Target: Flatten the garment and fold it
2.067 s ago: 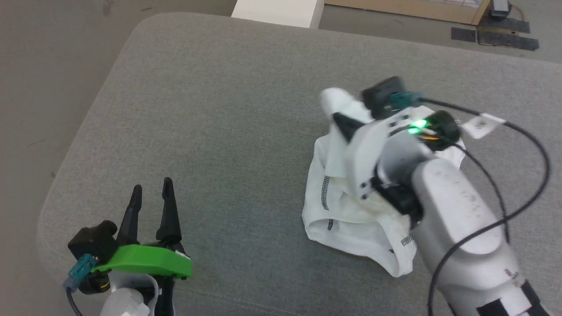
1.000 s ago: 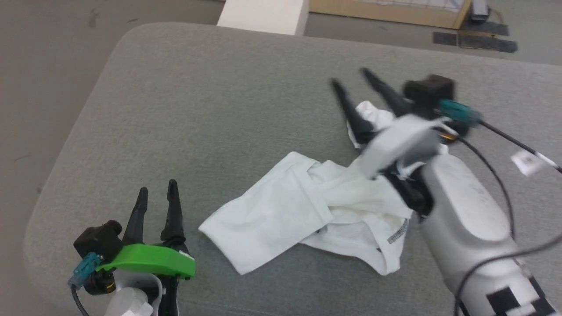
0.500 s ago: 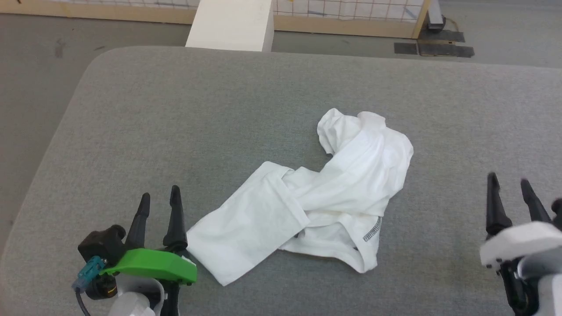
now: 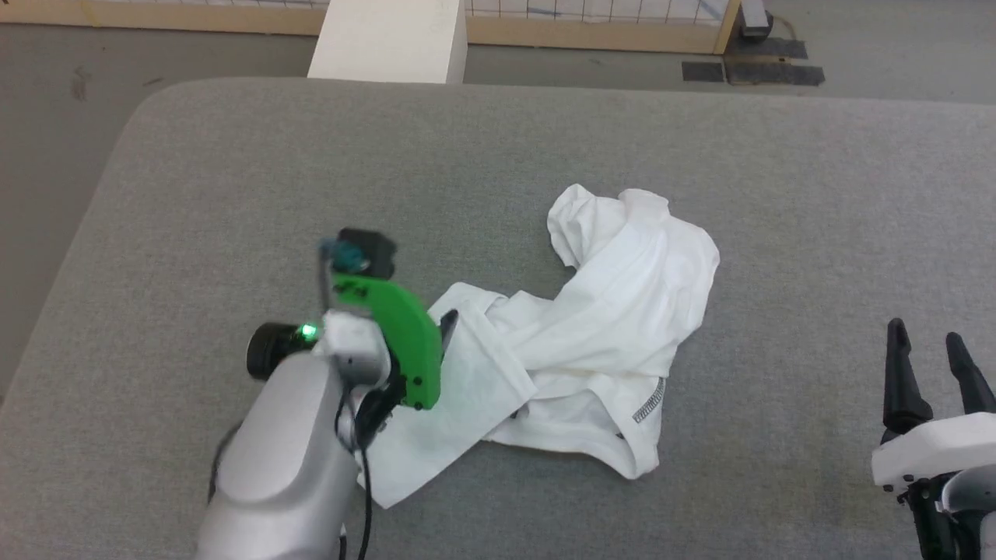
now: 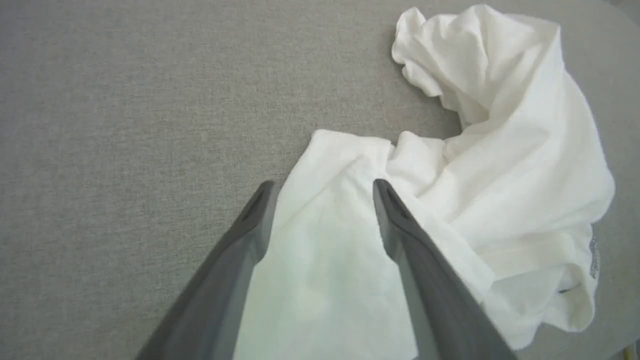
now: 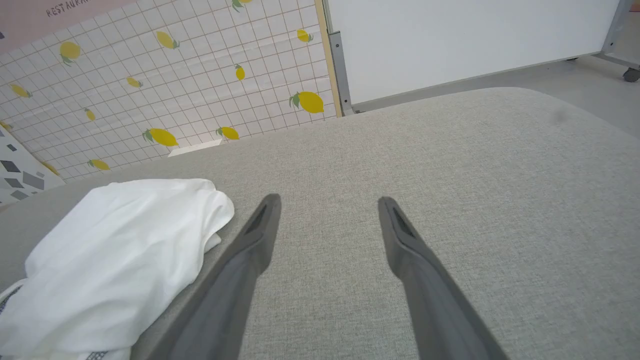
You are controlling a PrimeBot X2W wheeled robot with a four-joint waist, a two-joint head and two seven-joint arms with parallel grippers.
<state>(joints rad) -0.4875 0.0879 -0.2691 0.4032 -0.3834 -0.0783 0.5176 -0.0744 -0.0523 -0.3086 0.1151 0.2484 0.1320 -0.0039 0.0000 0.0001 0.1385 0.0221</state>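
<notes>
- My left gripper (image 5: 324, 184): its 2 long dark tapered fingers are spread. The jaws are open over the flat near flap of the garment (image 4: 615, 311), and white cloth shows in the gap between them. I can't tell whether the tips actually touch the fabric.
- My right gripper (image 6: 328, 199) has the same 2 fingers, also spread and holding nothing. It sits over bare table, well off to the right of the garment.
- There's one garment, thin white fabric, lying roughly mid-table. It isn't flat at all. A smoothish flap sits at the near left, it twists through the middle, and a rumpled hump bunches up at the far right. The head view shows one short strip of dark zigzag stitching (image 4: 647, 404) on the near edge.
- A bright green plastic bracket (image 4: 397, 327) sits on the left wrist, with a small green light (image 4: 309, 333) glowing next to it.
- The table (image 4: 311, 155) is one big surface covered in grey woven cloth with a rounded corner.
- Past the far edge stands 1 plain white box (image 4: 389, 39), hard-edged and rectangular, on a grey floor (image 4: 78, 117).
- The right wrist view shows a tiled-looking panel (image 6: 150, 75) printed with yellow lemons, and beside it a plain white board (image 6: 450, 40) in a metal frame.
</notes>
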